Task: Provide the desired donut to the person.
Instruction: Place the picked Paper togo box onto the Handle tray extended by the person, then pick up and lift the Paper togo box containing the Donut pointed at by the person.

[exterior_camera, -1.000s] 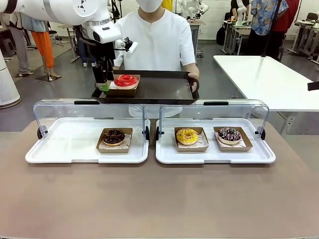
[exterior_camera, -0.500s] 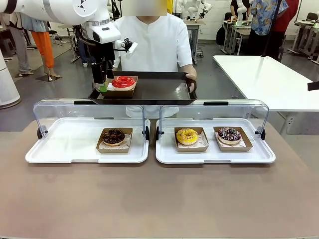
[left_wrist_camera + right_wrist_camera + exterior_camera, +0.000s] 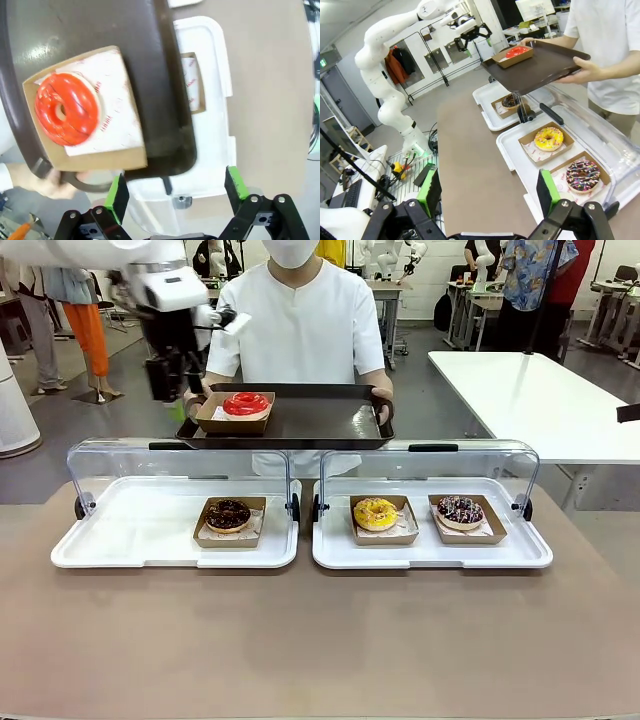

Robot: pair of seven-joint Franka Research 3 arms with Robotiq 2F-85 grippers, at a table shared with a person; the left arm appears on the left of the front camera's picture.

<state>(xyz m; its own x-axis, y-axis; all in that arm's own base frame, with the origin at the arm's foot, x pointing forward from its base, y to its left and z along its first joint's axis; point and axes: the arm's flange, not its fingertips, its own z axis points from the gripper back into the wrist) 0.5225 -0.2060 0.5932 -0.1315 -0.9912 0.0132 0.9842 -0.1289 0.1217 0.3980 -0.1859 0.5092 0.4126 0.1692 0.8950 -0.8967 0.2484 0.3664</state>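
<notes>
Front: red donut (image 3: 247, 403) rests boxed on the tray (image 3: 330, 422) held by the person (image 3: 300, 325). Left gripper (image 3: 168, 398) hangs at its nine o'clock, jaws wide, empty.
Left wrist: donut at the gripper's ten o'clock, apart.
Right wrist: right gripper (image 3: 487, 192) wide, empty.
Delivery judged complete; next, back away clear of the tray.

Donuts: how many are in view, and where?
4: red donut on the person's brown tray; chocolate donut in left white tray; yellow donut, sprinkled donut in right white tray.

Red donut (image 3: 66, 108) in carton (image 3: 95, 127) on brown tray (image 3: 165, 100); claw (image 3: 175, 192) open.
</notes>
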